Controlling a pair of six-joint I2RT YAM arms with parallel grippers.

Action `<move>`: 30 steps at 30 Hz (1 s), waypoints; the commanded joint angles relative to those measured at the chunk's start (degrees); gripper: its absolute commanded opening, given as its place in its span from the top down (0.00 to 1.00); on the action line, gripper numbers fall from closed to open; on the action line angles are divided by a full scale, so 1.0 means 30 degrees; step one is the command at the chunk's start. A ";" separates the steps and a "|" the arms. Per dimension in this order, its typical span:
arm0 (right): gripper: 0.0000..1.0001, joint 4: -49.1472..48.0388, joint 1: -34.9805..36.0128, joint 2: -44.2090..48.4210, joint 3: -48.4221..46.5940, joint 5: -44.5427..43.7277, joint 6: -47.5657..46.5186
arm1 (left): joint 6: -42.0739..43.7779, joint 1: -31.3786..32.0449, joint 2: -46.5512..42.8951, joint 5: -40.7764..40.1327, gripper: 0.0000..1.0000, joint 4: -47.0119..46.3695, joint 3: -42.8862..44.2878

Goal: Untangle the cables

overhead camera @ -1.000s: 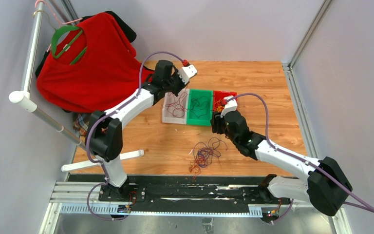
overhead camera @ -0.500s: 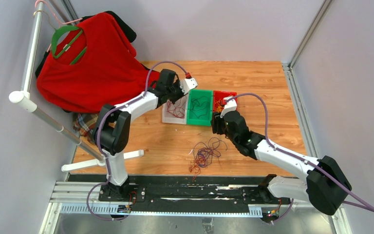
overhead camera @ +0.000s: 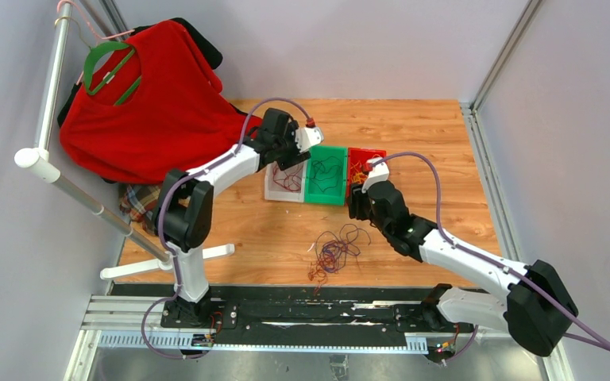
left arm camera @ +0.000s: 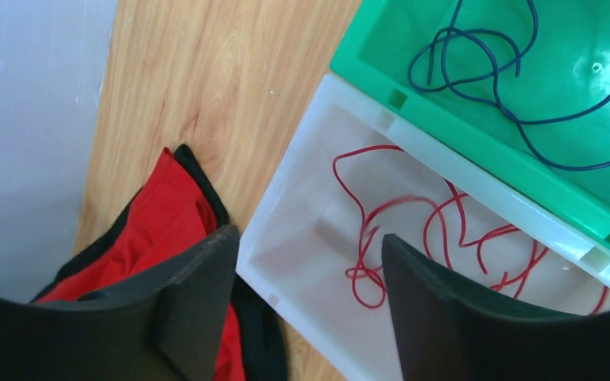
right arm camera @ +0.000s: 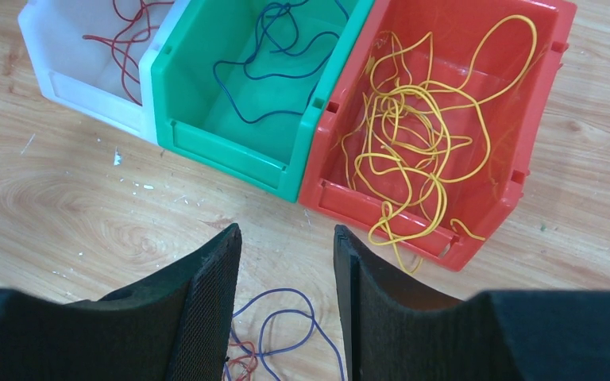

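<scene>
A tangle of thin purple, dark red and orange cables [overhead camera: 332, 251] lies on the wooden table in front of three bins. Red cables [left arm camera: 362, 222] lie in the white bin [overhead camera: 273, 187]. A dark blue cable [left arm camera: 519, 119] is in the green bin [overhead camera: 325, 196]. Yellow cables [right arm camera: 409, 135] fill the red bin [overhead camera: 364, 152], and one loop hangs over its front wall. My left gripper [left arm camera: 308, 235] hovers open over the white bin's back end with nothing between its fingers. My right gripper [right arm camera: 287, 230] is open and empty above the table, between the bins and a loose purple cable [right arm camera: 286, 327].
A red shirt [overhead camera: 151, 103] on a green hanger [overhead camera: 103, 63] hangs from a white rack [overhead camera: 48, 87] at the back left, and its hem [left arm camera: 167, 230] reaches close to the white bin. Grey walls enclose the table on three sides.
My left gripper came down over the white bin shut and has now opened; red cable lies in the bin below it. The right arm has barely shifted.
</scene>
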State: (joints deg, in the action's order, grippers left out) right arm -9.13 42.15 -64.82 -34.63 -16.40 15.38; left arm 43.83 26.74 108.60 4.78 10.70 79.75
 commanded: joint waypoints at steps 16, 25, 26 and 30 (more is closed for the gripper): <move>0.53 0.1058 -0.0332 0.1306 -0.0245 -0.0452 0.0088 | -0.3013 0.1007 -0.5881 0.8052 0.01 1.1446 0.0202; 0.53 0.1419 -0.0371 0.2386 0.0789 -0.1024 0.0606 | -1.0576 0.3884 -0.5230 0.9111 0.07 0.6789 -0.4093; 0.53 0.1517 -0.0369 0.2559 0.0861 -0.1104 0.0637 | -1.1353 0.3976 -0.4668 0.8904 0.09 0.6367 -0.4255; 0.53 0.1942 -0.0370 0.3002 0.0851 -0.1254 0.0533 | -1.3291 0.4362 -0.3756 0.8683 0.12 0.4382 -0.5627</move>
State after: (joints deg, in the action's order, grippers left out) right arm -4.84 41.82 -57.52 -32.71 -18.26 16.49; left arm 14.61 38.65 95.29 29.78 32.51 66.13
